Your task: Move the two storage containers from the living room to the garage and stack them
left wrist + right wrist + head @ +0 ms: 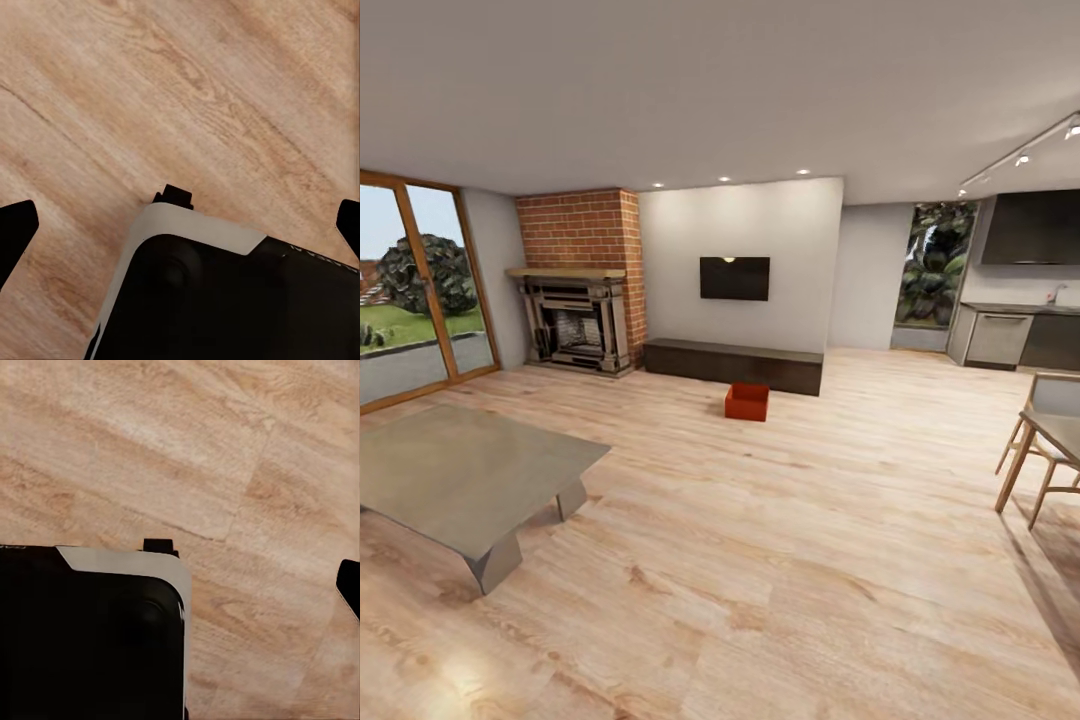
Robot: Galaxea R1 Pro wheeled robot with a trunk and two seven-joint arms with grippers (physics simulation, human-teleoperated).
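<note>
One orange-red storage container point(747, 401) sits mid-frame in the head view on the light plank floor point(780, 560), just before the long dark bench point(733, 364); brick fireplace point(580, 280) left. Left wrist view: both fingertips point(15, 229) spread wide, empty, over planks. Right wrist view: one fingertip point(349, 585) at right edge; grip state unclear.

storage container point(747, 402): orange-red
floor point(780, 560): light wood planks, grained
fireplace point(582, 285): red brick
TV point(734, 278): black
bench point(733, 365): dark brown
</note>
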